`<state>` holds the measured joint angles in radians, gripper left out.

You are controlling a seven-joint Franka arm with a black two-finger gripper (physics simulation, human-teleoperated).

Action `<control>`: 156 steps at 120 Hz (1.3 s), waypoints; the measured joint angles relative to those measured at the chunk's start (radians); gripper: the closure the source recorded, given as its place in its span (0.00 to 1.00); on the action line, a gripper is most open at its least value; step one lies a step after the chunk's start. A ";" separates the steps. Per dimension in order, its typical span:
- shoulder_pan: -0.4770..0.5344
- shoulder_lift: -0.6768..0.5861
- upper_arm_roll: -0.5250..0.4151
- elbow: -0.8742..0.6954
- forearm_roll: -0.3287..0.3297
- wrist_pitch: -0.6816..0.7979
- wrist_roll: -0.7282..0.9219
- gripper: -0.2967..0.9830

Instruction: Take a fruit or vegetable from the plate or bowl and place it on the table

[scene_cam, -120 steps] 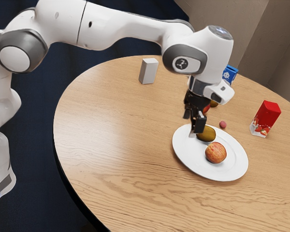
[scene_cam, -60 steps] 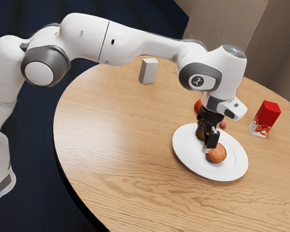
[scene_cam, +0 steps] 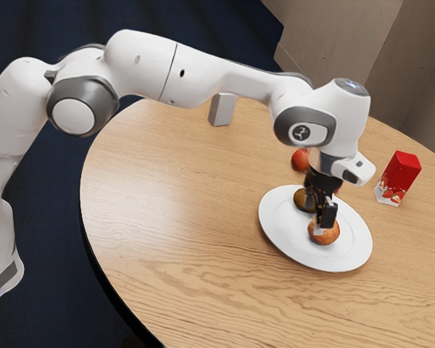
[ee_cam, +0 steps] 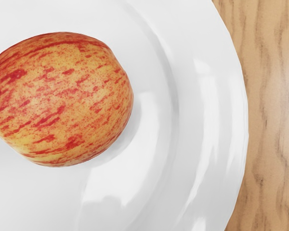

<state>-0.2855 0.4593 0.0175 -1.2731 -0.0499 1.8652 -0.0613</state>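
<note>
Red-streaked, the apple [ee_cam: 62,101] is resting on the plate [scene_cam: 277,225]; I'm poising my gripper [scene_cam: 319,217] above, fingers standing apart, likely for straddling its round sides.

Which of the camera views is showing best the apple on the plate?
The wrist view: the apple appears large there, its red streaks plain and nothing in front of it. The exterior view shows it smaller, on the white plate beside a darker fruit, partly covered by the gripper.

The dark fruit [scene_cam: 301,200] bars one side of the apple [ee_cam: 62,101]; bare plate [ee_cam: 154,192] flanks another
</note>
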 joint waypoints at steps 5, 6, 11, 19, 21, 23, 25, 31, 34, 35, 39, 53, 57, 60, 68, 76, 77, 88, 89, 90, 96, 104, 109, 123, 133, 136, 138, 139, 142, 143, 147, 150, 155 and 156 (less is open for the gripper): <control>0.009 0.012 -0.007 0.002 0.000 0.009 0.001 0.25; 0.012 0.014 -0.008 0.002 0.000 0.011 0.001 0.25; 0.026 0.025 -0.017 0.003 0.000 0.020 0.002 0.25; 0.035 0.039 -0.021 0.005 0.000 0.034 0.003 0.25; 0.036 0.042 -0.022 0.008 0.000 0.037 0.003 0.25; 0.037 0.046 -0.022 0.013 0.000 0.040 0.003 0.25; 0.037 0.049 -0.022 0.018 0.000 0.044 0.004 0.25; 0.038 0.054 -0.021 0.026 0.000 0.055 0.004 0.25; 0.039 0.056 -0.019 0.028 0.000 0.061 0.005 0.25; 0.039 0.056 -0.018 0.029 0.000 0.063 0.005 0.25; 0.040 0.061 -0.015 0.030 0.001 0.071 0.005 0.25; 0.061 0.075 -0.013 0.032 0.002 0.096 0.007 0.25; 0.065 0.078 -0.014 0.032 0.002 0.104 0.007 0.25; 0.066 0.079 -0.014 0.032 0.002 0.110 0.007 0.25; 0.068 0.081 -0.013 0.032 0.002 0.121 0.008 0.25; 0.069 0.086 -0.014 0.032 0.002 0.133 0.009 0.25; 0.070 0.087 -0.015 0.032 0.002 0.135 0.009 0.25; 0.075 0.103 -0.020 0.039 0.002 0.151 0.010 0.25; 0.075 0.104 -0.020 0.039 0.002 0.152 0.010 0.25; 0.075 0.105 -0.020 0.039 0.002 0.154 0.010 0.25; 0.075 0.118 -0.020 0.048 0.002 0.161 0.010 0.25; 0.075 0.133 -0.020 0.057 0.002 0.169 0.011 0.25; 0.075 0.141 -0.021 0.059 0.002 0.176 0.011 0.25; 0.075 0.158 -0.019 0.061 0.001 0.191 0.011 0.25; 0.074 0.168 -0.018 0.061 0.001 0.202 0.012 0.25; 0.074 0.170 -0.017 0.061 0.000 0.204 0.012 0.26; 0.074 0.170 -0.017 0.061 0.000 0.205 0.011 0.28; 0.074 0.171 -0.016 0.061 0.000 0.206 0.011 0.28; 0.074 0.172 -0.016 0.061 0.000 0.208 0.011 0.29; 0.074 0.172 -0.015 0.061 0.000 0.208 0.011 0.30; 0.074 0.173 -0.015 0.061 0.001 0.210 0.011 0.31; 0.074 0.173 -0.015 0.061 0.001 0.211 0.010 0.32; 0.074 0.173 -0.015 0.061 0.002 0.212 0.009 0.33; 0.074 0.173 -0.015 0.061 0.002 0.213 0.009 0.33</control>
<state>-0.2117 0.6326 0.0029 -1.2123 -0.0476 2.0779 -0.0525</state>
